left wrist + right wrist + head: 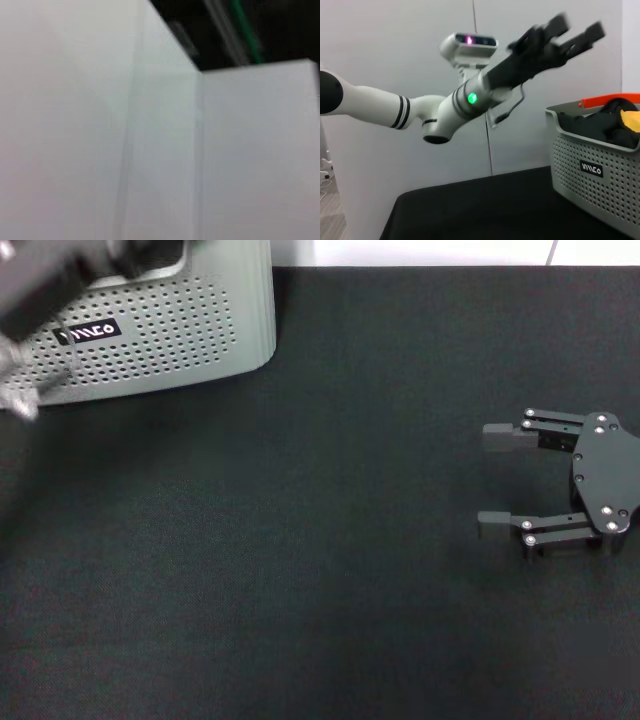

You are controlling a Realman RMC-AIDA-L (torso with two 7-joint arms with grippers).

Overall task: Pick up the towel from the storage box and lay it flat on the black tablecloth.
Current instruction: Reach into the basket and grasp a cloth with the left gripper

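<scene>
At the far left of the head view the left arm shows only as a dark blur crossing the near top corner of the large pale grey plastic storage box [190, 330], a basket with rounded corners, perforated dotted walls and a black label with white lettering, standing at the back left of the table. The right wrist view gives that arm more clearly: its white, black-banded links reach up and across, and the left gripper [572, 32] hangs in the air above the box, clear of its rim, with its dark fingers [555, 24] fully parted and nothing between them. Below it, inside the box, lies the towel [607, 122], a bunched dark fleecy heap with a patch of bright yellow showing at one edge, just beneath an orange strip along the far rim. The left wrist view shows only pale blank surfaces and a dark corner, with nothing that can be named. Across the middle stretches the black tablecloth [300, 560], a plain matte, slightly fuzzy cloth covering the whole tabletop. On the right side, well apart from the box, the right gripper [498, 480] hovers well above the cloth, its two black fingers spread wide and pointing toward the left, holding nothing.
</scene>
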